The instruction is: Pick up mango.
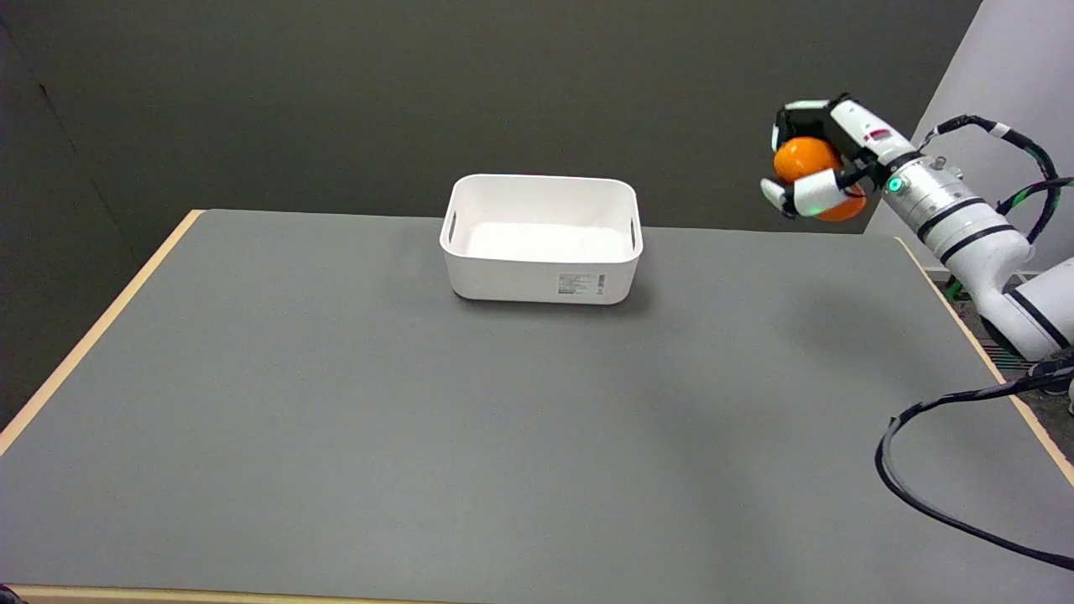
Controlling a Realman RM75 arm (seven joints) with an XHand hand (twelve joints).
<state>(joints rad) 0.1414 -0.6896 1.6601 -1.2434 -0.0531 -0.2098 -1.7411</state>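
Right hand (818,168) raised above the table's (336,403) far right corner — fingers wrapped round the orange mango (805,159), held clear of the surface. White bin (541,277) near the far edge — well apart.

The hand's (818,168) fingers cover part of the mango (807,159), and the bin's (541,239) label print is unreadably small.

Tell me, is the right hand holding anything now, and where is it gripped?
Yes. The right hand holds the orange mango in the air, fingers wrapped around its middle, above the table's far right corner.
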